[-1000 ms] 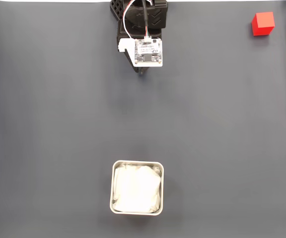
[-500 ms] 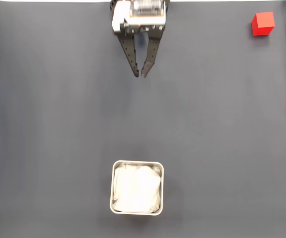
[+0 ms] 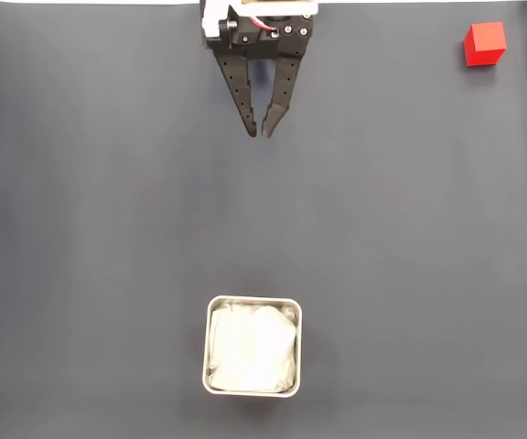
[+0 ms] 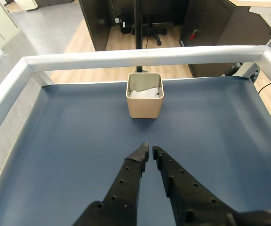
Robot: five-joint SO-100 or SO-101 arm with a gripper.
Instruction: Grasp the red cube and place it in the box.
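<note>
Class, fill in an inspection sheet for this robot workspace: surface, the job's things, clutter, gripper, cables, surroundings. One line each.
Surface: dark blue-grey mat, flat, edged by a pale metal rail in the wrist view.
Job's things: red cube in the fixed view's top right corner, untouched; box at bottom centre, holding only its white lining.
Clutter: nothing seen on the mat.
Gripper: gripper at top centre, fingertips nearly together with a small gap, holding nothing, pointing toward the box.
Cables: red and white wires at the gripper's base.
Surroundings: wooden floor and dark furniture beyond the rail.
</note>
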